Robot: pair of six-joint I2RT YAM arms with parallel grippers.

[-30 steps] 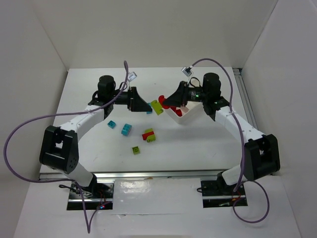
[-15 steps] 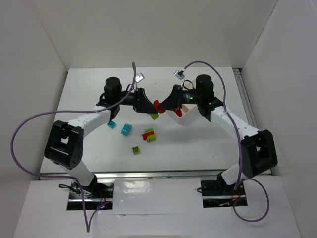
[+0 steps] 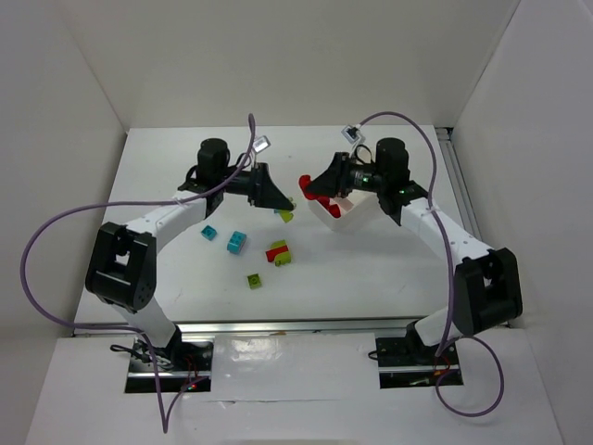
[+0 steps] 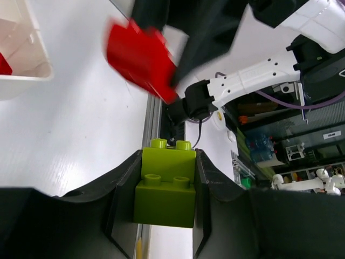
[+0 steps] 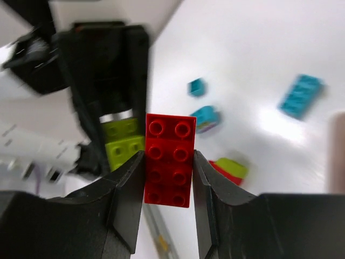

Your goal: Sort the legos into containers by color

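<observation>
Right gripper [image 5: 168,162], clamped on the red 2x4 brick [image 5: 170,159], is pulling back toward the white tray [image 3: 350,221], while the left gripper [image 4: 168,157] has just clamped 1 lime brick [image 4: 166,189] nearby above the table [image 3: 389,269].

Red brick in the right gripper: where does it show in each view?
Top external: the red brick sits mid-frame, at the tip of the right gripper.
Left wrist: upper left of centre, blurred.
Right wrist: dead centre, clamped in the gripper.
Shared landmark: the lime green brick held in the left gripper shows in all three views.
</observation>
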